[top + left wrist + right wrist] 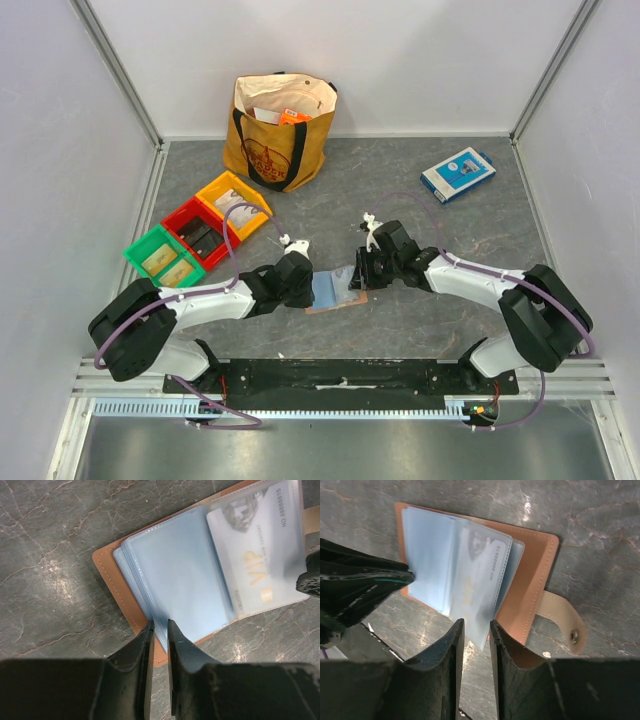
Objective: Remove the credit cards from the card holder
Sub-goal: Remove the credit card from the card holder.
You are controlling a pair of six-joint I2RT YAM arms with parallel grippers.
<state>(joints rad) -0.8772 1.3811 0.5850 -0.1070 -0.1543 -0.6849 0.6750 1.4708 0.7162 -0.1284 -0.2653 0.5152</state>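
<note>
One credit card (255, 555), pale with VIP lettering, shows through a clear pocket of the card holder (107, 567). The holder lies spread open, leather side down, on the bench (50, 555) between the two sets of jaws, its snap tab (562, 617) lying out flat to one side. No card is out yet, so the task looks barely begun.

The left jaws are nipped on the lower edge of the empty sleeves (175, 575), apparently to pin that half down and keep the pages fanned apart. The right jaws are parted around the lower edge of the card's sleeve (470, 605), which stands tilted up off the leather. I judge this is meant to single out that pocket. Plastic rather than the card itself sits between the jaws, so the card may need a fresh grip at the pocket's mouth.

Well apart, towards the back, stand three coloured bins (200, 232), a tote bag (280, 130) and a blue-and-white box (457, 173), none of them involved.
</note>
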